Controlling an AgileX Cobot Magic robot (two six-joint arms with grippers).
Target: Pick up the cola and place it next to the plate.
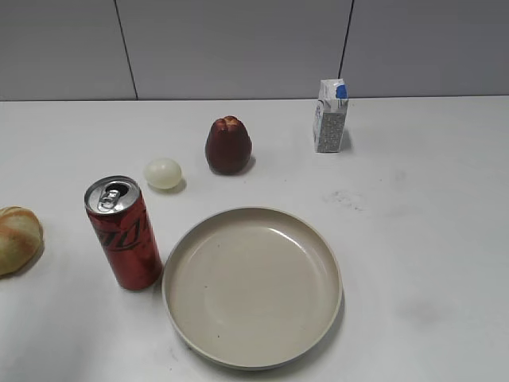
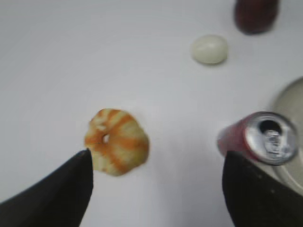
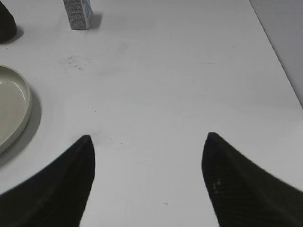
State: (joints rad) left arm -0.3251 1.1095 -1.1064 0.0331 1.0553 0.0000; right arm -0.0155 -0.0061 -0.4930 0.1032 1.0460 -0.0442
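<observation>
On the white worktop (image 1: pixel 429 239) the cola (image 1: pixel 124 233) stands upright at front left, its side just beside the left rim of the plate (image 1: pixel 252 286); whether the two touch I cannot tell. Behind the can, near but apart from it, lies a pale egg-shaped object (image 1: pixel 163 173), and to the right of that sits a dark red pear-shaped fruit (image 1: pixel 228 146). A small carton with a blue cap (image 1: pixel 330 116) stands upright farther back right, well apart from everything else. At the left edge rests a bread roll with orange and cream stripes (image 1: pixel 16 239), clear of the can. My left jaws (image 2: pixel 156 163) stand wide apart and hold nothing; from my left wrist I see the roll by the left finger and the can's silver top by the right finger, both below me on the worktop. My right jaws (image 3: pixel 147 142) are likewise spread and hold nothing, over bare worktop to the right of the plate's rim, with faint scuff marks (image 3: pixel 75 61) ahead.
</observation>
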